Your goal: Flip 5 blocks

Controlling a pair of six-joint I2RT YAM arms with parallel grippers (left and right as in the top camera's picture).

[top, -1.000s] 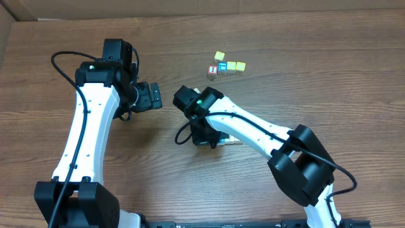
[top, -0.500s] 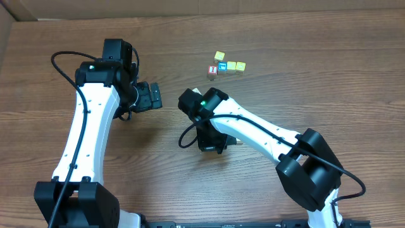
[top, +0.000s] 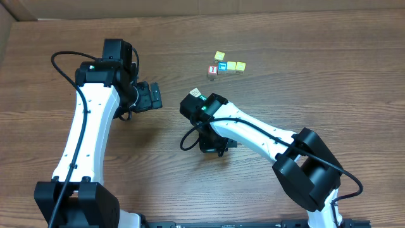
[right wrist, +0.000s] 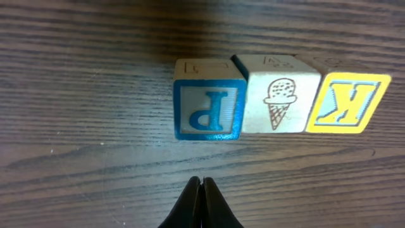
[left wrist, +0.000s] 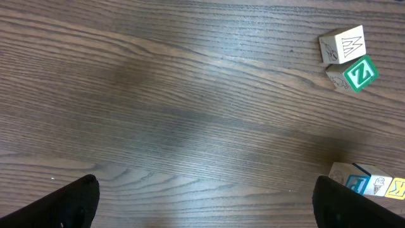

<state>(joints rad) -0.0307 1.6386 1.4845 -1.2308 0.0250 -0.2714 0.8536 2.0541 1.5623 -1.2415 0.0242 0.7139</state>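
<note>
Three blocks lie in a row in the right wrist view: a blue-faced "P" block point(right wrist: 207, 111), a whitish ice-cream block point(right wrist: 280, 101) and a yellow "K" block point(right wrist: 348, 101). My right gripper point(right wrist: 202, 182) is shut and empty, its tips just short of the "P" block. Overhead, the right gripper point(top: 212, 144) covers that row. The left wrist view shows a whitish "W" block point(left wrist: 342, 45) touching a green "Z" block point(left wrist: 357, 74), with the row's "P" block point(left wrist: 354, 183) at the lower right. My left gripper point(left wrist: 209, 209) hangs open over bare wood, away from all of them.
A separate cluster of yellow cubes point(top: 231, 65) with a blue-letter cube point(top: 222, 66) and a red-letter cube point(top: 212, 70) sits at the back of the wooden table point(top: 316, 95). The left arm point(top: 95, 114) stands on the left side.
My right gripper has shifted slightly toward the front right and now covers the block row in the overhead view. A small pale block now shows behind its wrist. The left arm is still.
</note>
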